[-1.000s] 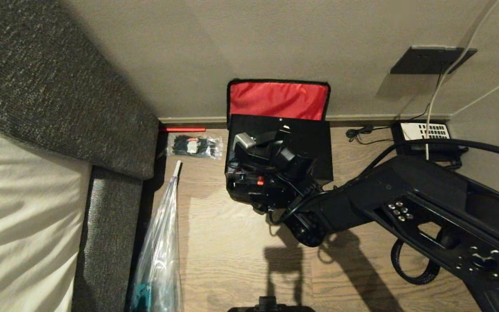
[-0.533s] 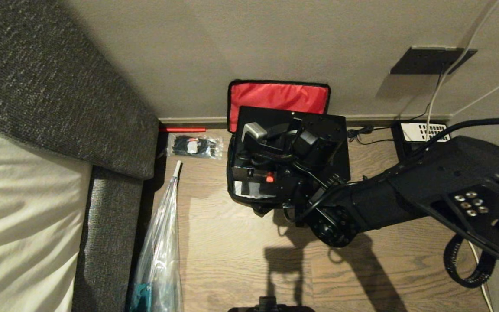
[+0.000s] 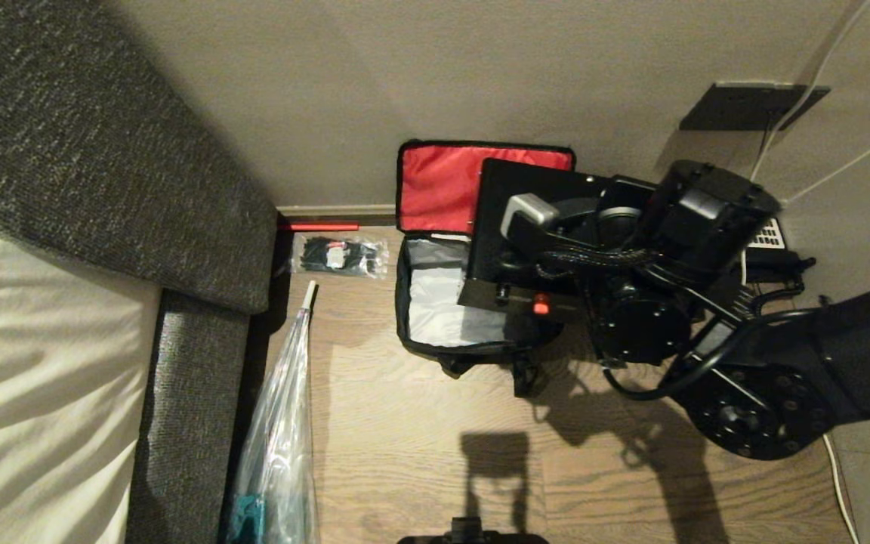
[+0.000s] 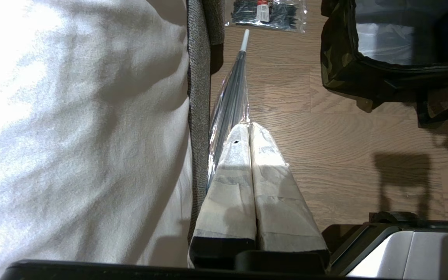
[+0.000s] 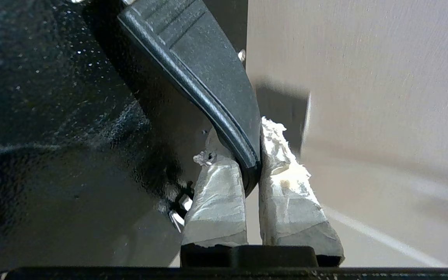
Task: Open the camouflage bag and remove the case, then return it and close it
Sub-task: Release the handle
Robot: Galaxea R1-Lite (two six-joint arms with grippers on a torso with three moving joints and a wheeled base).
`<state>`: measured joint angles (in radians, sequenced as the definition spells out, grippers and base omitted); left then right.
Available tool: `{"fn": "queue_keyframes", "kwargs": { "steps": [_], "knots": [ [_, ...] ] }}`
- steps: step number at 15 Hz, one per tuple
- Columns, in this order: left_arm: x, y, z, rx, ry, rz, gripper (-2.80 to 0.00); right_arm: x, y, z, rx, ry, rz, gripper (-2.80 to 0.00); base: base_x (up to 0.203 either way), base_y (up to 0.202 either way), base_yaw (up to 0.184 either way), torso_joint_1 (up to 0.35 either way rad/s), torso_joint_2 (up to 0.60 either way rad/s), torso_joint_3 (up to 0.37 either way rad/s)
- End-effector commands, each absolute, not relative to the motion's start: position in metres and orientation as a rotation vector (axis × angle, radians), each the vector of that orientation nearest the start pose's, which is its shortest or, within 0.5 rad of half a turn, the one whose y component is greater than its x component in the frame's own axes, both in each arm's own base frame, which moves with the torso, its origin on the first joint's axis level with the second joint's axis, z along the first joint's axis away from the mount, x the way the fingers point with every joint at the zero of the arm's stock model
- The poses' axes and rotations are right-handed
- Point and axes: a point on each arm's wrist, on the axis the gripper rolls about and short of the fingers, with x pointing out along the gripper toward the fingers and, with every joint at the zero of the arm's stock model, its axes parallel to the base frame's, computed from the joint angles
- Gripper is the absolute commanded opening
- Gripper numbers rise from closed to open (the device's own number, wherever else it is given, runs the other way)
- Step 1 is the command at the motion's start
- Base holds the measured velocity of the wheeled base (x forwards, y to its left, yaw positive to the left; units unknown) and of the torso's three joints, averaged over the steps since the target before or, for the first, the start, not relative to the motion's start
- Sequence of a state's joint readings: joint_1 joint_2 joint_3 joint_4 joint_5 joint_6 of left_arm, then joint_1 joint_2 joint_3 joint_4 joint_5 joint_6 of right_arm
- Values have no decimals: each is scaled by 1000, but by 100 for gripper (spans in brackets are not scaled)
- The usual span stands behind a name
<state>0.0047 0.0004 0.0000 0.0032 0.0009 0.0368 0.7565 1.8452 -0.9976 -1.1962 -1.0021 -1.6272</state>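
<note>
One pincer, the right (image 5: 252,163), was clamped on the case (image 3: 526,227) handle (image 5: 200,74), holding it tilted just above the open bag (image 3: 435,302), over its right side. Left pincer (image 4: 249,132) sat pinched together, well left of the bag.

The camouflage bag (image 3: 435,302) is soft cloth, with a red fabric lid lining and a silvery, faintly shiny interior. The case (image 3: 514,227) is hard black plastic with a fine speckled grain, its handle (image 5: 204,77) smoother. The floor (image 3: 420,453) is matt wood-grain boards.
</note>
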Motion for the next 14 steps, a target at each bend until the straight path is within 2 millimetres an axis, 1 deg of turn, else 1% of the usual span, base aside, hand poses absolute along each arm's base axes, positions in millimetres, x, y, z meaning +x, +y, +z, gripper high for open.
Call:
{"fn": "queue_keyframes", "kwargs": {
  "steps": [1,3,6,8,10,14],
  "knots": [
    [-23,0,75,37,3,6,-280,251,171,248,-1323,90,-440,-280,0,0,0,0,0,0],
    [-23,0,75,37,3,7,-280,255,138,241,-1300,166,-501,-280,0,0,0,0,0,0],
    [-23,0,75,37,3,6,-280,260,97,215,-1285,296,-565,-280,0,0,0,0,0,0],
    [-23,0,75,37,3,6,-280,266,77,203,-1284,370,-608,-280,0,0,0,0,0,0],
    [-23,0,75,37,3,6,-280,278,58,183,-1299,464,-637,-280,0,0,0,0,0,0],
    [-23,0,75,37,3,6,-280,303,32,149,-1252,580,-684,-280,0,0,0,0,0,0]
  ]
}}
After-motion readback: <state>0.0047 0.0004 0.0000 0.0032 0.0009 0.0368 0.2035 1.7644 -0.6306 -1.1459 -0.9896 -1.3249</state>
